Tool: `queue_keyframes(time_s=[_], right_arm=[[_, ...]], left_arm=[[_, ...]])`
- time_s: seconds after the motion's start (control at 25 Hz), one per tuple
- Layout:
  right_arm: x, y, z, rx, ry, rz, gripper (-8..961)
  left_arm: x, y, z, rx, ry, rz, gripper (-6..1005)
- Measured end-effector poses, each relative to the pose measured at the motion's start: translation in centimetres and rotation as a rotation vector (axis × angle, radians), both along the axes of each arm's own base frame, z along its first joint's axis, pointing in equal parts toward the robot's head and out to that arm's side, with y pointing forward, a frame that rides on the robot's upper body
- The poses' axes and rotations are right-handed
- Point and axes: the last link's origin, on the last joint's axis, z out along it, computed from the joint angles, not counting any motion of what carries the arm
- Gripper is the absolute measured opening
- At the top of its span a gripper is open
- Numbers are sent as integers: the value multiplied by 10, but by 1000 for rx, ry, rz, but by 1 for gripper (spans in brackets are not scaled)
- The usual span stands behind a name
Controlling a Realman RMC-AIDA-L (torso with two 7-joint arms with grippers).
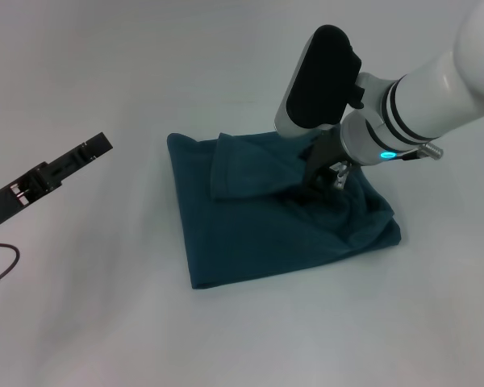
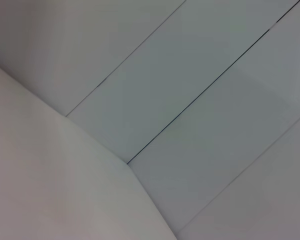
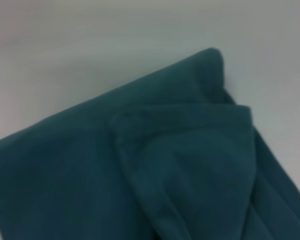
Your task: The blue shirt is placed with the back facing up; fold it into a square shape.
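The blue shirt (image 1: 266,226) lies on the white table as a rough square, plain side up, bunched along its right edge. A folded flap (image 1: 250,165) runs from its far left corner across to my right gripper (image 1: 321,184). That gripper is down on the shirt's far right part and is shut on the flap's end. The right wrist view shows the shirt (image 3: 90,170) close up, with a rounded folded layer (image 3: 200,160) on top. My left gripper (image 1: 97,147) hangs above the table, well left of the shirt, and holds nothing.
The white table (image 1: 105,306) surrounds the shirt on all sides. A black cable (image 1: 4,270) hangs from the left arm at the left edge. The left wrist view shows only pale panels with dark seams (image 2: 200,95).
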Motion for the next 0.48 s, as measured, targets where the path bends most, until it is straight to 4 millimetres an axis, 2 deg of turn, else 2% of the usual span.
queue_keyframes(time_s=[0.32, 0.48], right_arm=[[1, 6, 1, 58, 17, 21, 683], [4, 14, 7, 130, 13, 7, 683]], left_arm=[[0, 5, -1, 3, 2, 9, 888], [1, 7, 1, 18, -4, 12, 888]])
